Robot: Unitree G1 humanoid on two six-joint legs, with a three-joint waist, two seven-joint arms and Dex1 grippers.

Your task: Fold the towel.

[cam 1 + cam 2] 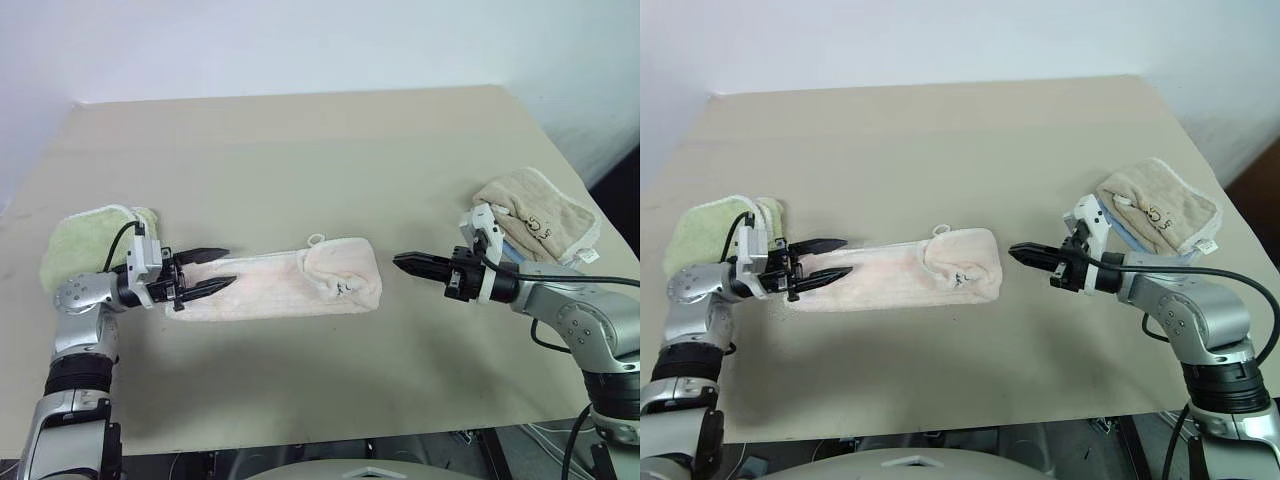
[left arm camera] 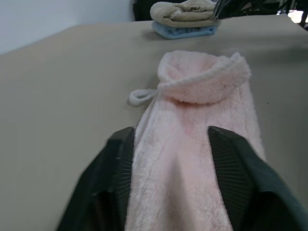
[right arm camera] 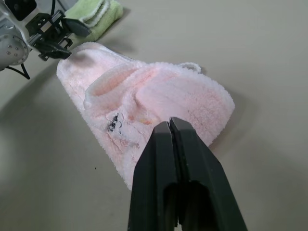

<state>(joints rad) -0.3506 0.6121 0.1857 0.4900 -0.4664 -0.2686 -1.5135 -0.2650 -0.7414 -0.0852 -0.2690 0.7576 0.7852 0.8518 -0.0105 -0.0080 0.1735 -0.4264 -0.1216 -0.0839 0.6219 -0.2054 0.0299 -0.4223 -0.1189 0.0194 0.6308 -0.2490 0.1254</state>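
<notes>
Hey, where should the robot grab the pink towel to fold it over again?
Probably the pink towel's flat single-layer end, coming level from the robot's left, where the left gripper already straddles it. The opposite end is already folded over and bulky, so harder to pinch.

A flat, matte beige surface [image 1: 300,150] is seen carrying four cloth items. A pale pink terry towel [image 1: 300,282], folded into a long strip, lies near its middle. A light green folded towel [image 1: 85,240] lies to the pink towel's left, and a beige folded towel [image 1: 535,215] on a light blue folded cloth [image 2: 185,32] lies to its right.
</notes>
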